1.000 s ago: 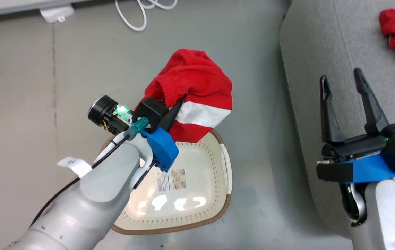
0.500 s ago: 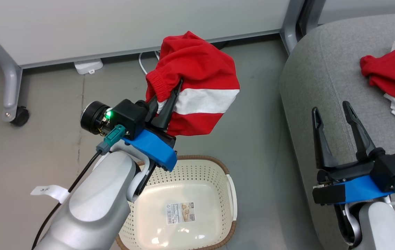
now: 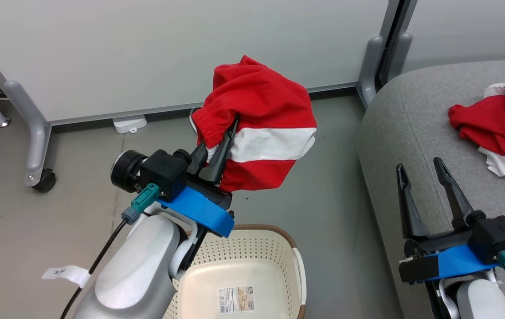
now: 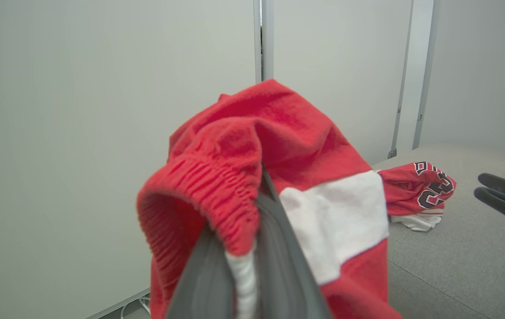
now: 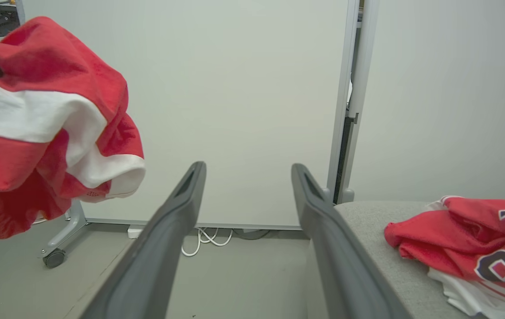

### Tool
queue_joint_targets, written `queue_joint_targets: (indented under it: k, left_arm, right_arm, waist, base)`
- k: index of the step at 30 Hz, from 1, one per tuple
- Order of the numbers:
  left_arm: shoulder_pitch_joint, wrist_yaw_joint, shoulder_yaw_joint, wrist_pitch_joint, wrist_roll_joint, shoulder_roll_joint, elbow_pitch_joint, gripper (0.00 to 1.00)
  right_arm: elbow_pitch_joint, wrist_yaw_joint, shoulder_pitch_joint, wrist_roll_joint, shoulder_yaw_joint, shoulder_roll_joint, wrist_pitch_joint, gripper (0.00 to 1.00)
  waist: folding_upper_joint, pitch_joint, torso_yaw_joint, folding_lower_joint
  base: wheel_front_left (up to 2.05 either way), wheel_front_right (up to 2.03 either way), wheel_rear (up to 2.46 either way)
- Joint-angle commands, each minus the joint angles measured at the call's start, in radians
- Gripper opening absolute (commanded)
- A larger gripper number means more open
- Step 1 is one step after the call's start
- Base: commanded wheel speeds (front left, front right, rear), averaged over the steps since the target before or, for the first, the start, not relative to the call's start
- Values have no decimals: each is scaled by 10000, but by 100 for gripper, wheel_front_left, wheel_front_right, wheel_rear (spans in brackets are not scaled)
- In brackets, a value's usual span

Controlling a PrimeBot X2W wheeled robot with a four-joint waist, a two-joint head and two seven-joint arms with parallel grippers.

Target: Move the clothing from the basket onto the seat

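Left hand (image 3: 222, 141) tilts upward, pinching the shorts (image 3: 265, 102).

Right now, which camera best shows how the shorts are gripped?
Left wrist view: close up, the left gripper is shut on the elastic waistband of the shorts. The head view shows them whole, hanging clear of the basket. The right wrist view shows their striped side.
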Motion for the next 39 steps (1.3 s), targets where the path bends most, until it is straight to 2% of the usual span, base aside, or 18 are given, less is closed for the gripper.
queue_joint_targets:
  k: [1, 14, 30, 39]
  left_arm:
    - [148, -49, 71, -50, 72, -7, -64, 0]
    - [412, -152, 288, -50, 411, -129, -23, 0]
    - [-180, -262, 232, -50, 755, -428, -88, 0]
    - [-338, -318, 15, -50, 854, -656, -68, 0]
  right_arm:
    - [13, 5, 153, 74, -12, 21, -4, 100]
    - [-35, 5, 6, 132, 278, 25, -4, 100]
    - [178, 5, -935, 880, 3094, -9, -4, 100]
    - [1073, 5, -1715, 1630, 3727, 3, -4, 100]
  waist:
    - [-1, -87, 39, 2]
    - [-1, -240, 147, 2]
    - [-1, 200, 461, 2]
    - [-1, 468, 697, 2]
  base:
    - [0, 0, 0]
    - [0, 0, 0]
    - [0, 0, 0]
    - [0, 0, 0]
